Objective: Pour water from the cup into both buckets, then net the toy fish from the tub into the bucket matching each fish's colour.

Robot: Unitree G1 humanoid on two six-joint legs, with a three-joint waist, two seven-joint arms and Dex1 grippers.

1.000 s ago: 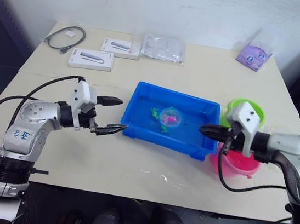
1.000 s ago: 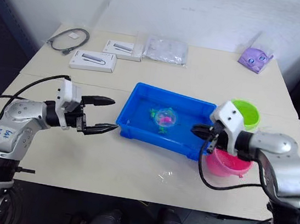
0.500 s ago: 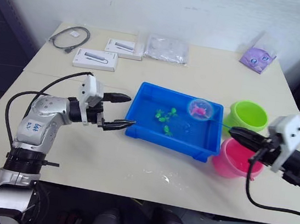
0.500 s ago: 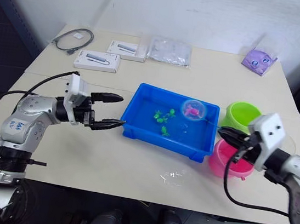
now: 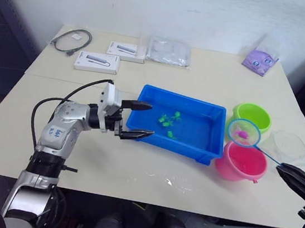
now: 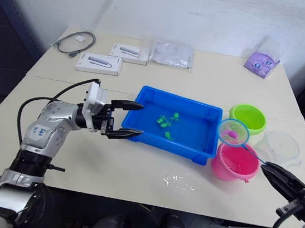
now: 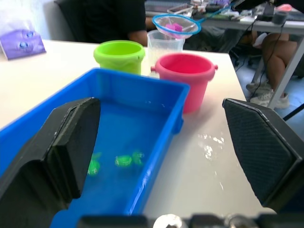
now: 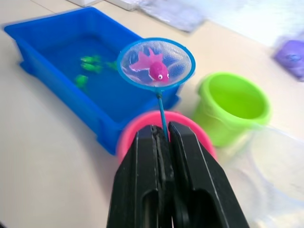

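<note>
The blue tub point(image 5: 178, 144) sits mid-table with a few green toy fish point(image 5: 168, 122) in its water. My right gripper point(image 8: 161, 131) is shut on the thin handle of the net point(image 5: 244, 131). The hoop holds a pink fish point(image 8: 153, 65) and hovers over the far rim of the pink bucket point(image 5: 228, 169), just right of the tub. Behind it stands the green bucket point(image 5: 260, 109), and the clear cup point(image 5: 286, 147) is to its right. My left gripper point(image 5: 150, 120) is open, its fingers hovering above the tub's left wall.
At the table's back lie a grey cable point(image 5: 69, 40), two white boxes point(image 5: 96, 61), a clear plastic bag point(image 5: 170, 51) and a purple pouch point(image 5: 259, 59). Spilled water point(image 5: 174, 181) glistens in front of the tub. A person point(image 7: 280, 52) sits beyond the table's right end.
The net has lifted the pink fish out of the tub and carried it right, over the pink bucket. My right arm drew back to the right. The left gripper moved right to the tub.
</note>
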